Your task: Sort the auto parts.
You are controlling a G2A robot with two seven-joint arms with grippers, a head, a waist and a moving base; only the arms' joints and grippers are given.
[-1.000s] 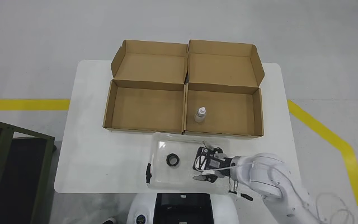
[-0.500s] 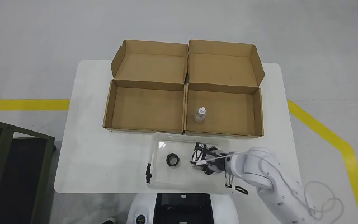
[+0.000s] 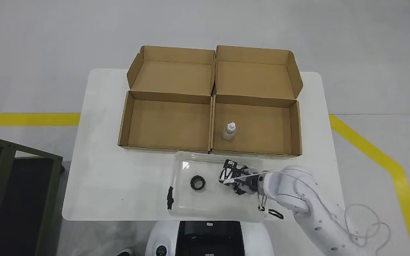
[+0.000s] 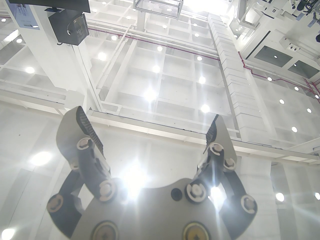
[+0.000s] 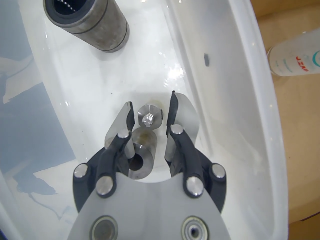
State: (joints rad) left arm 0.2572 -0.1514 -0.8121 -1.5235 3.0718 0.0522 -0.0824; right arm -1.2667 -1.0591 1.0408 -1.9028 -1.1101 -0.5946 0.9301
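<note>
My right gripper [image 5: 150,99] is down inside the clear plastic tray [image 5: 225,76], open, its fingers on either side of a small silver stud-like part [image 5: 149,118] with slim gaps on both sides. A short hollow steel sleeve [image 5: 141,156] lies just behind the stud, under the gripper. A larger grey cylindrical bearing [image 5: 86,13] with a black bore lies farther along the tray. From above, the right gripper [image 3: 229,176] sits mid-tray [image 3: 182,157], and the bearing [image 3: 197,184] lies to its left. My left gripper [image 4: 147,116] points at the ceiling, open and holding nothing.
Two open cardboard boxes stand side by side behind the tray: the left box [image 3: 165,125] is bare, and the right box [image 3: 269,128] holds a small white bottle [image 3: 229,131]. The bottle [image 5: 295,61] lies just past the tray wall. A black clip [image 3: 170,197] sits at the tray's left edge.
The right gripper moved a little toward the boxes inside the tray, and its fingers have narrowed around the small stud. The bearing and bottle have not moved.
</note>
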